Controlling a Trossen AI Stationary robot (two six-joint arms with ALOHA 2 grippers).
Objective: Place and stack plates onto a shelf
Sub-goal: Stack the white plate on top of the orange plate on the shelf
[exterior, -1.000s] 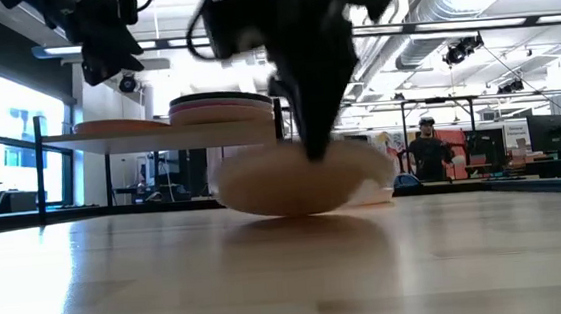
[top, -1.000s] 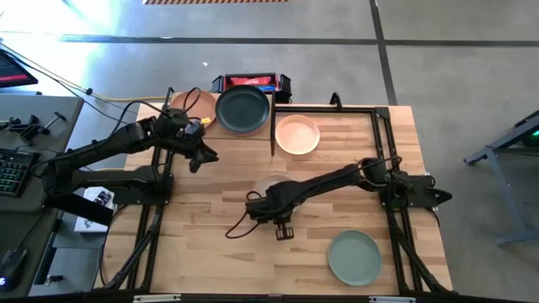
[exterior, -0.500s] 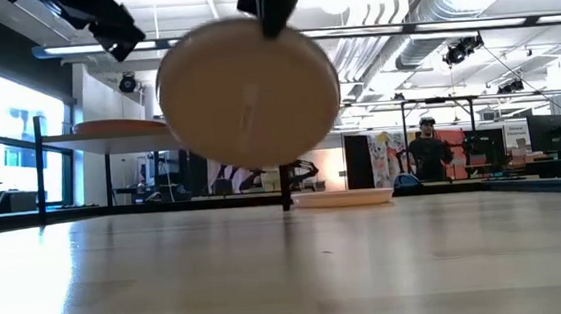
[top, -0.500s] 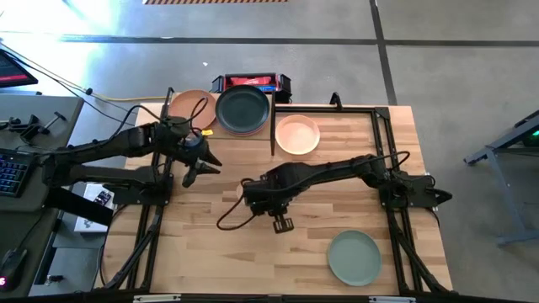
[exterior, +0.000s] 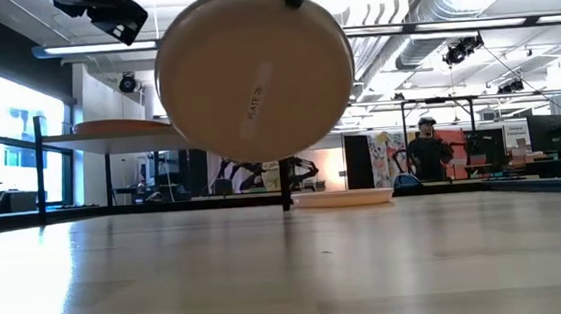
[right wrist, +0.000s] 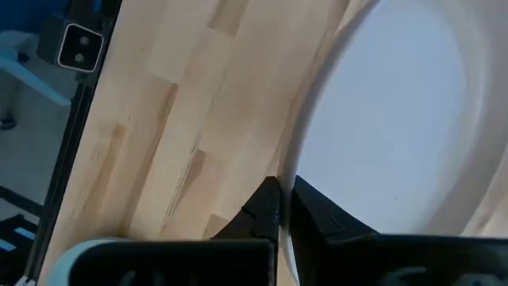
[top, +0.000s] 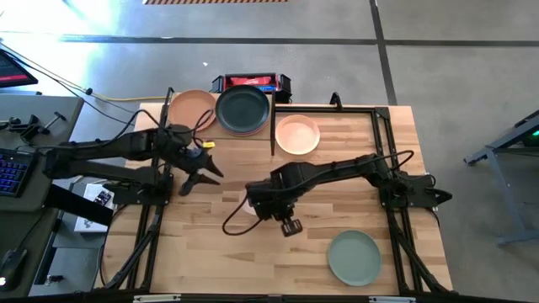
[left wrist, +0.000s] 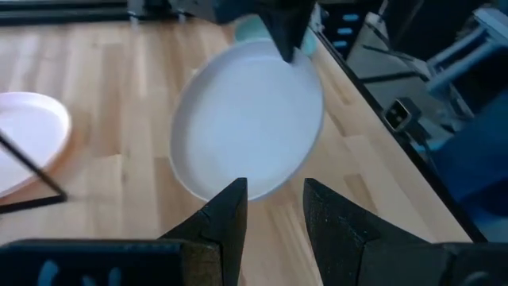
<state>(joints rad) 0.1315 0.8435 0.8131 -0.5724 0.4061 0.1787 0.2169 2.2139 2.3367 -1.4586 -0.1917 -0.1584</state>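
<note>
- Held item: one round matte off-white shallow plate (exterior: pixel 254 74), lifted clear of the plank-patterned wooden tabletop (top: pixel 210 244) and tipped up near its edge; underside faces the low camera, hollow faces the left arm.
- Right gripper (right wrist: pixel 284 208): fingers clamped shut on the plate's rim; the plate hangs below and ahead of them.
- Left gripper (left wrist: pixel 274 208): fingers parted, holding nothing, pointed at the plate's hollow, plate just ahead of its tips. It is the nearer free arm, so a handover looks likely.
- Destination: small light-wood shelf with thin black posts (exterior: pixel 158 133), beyond the left gripper, away from the right.
- Count on shelf: one terracotta plate (top: pixel 193 107); one stack topped by a dark green plate (top: pixel 242 108), number beneath unclear.
- Count on tabletop: one peach plate (top: pixel 297 134); one sage green plate (top: pixel 354 257).
</note>
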